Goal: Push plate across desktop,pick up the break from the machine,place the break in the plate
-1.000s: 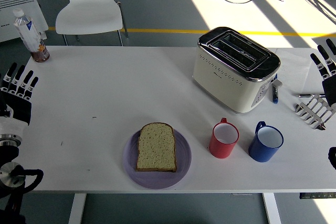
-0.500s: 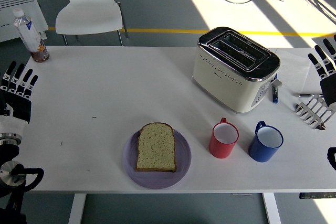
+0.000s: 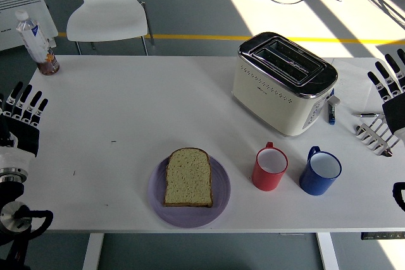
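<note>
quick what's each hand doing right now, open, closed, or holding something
Left hand: open, fingers spread, holding nothing, at the table's left edge.
Right hand: open, fingers spread, holding nothing, at the table's right edge.

The toaster (image 3: 284, 82) is finished in glossy cream enamel and capped by a polished chrome top that reflects the light. The bench (image 3: 126, 105) is surfaced in smooth matt white. The bread (image 3: 188, 177) is shown with a porous, rough crumb on a smooth lilac plate (image 3: 218, 203). A glossy glaze is seen on the red mug (image 3: 270, 168) and the blue mug (image 3: 320, 171). The bottle (image 3: 38, 43) is made of clear plastic.
</note>
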Robot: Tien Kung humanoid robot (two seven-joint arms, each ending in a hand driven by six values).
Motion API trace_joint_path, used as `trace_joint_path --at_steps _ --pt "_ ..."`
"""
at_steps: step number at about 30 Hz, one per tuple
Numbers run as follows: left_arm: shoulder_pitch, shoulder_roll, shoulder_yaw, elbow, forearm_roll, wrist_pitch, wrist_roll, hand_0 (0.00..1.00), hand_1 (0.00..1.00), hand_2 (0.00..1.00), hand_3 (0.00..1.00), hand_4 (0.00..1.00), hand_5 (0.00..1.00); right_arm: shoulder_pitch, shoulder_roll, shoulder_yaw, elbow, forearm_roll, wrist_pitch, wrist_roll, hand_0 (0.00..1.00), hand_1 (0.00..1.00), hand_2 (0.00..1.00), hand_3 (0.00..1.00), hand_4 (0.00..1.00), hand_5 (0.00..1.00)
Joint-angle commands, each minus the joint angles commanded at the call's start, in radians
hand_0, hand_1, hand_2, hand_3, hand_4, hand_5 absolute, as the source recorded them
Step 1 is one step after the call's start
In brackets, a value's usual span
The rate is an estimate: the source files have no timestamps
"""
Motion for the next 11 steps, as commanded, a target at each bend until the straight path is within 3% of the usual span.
trace_joint_path --at_steps 11 --pt "0.021 -0.003 0.002 -0.001 -0.004 -0.001 -0.004 0.817 0.823 0.874 0.814 0.482 0.998 -0.01 0.005 -0.02 -0.011 -0.002 0.0 0.0 0.868 0.826 0.858 0.857 0.539 0.998"
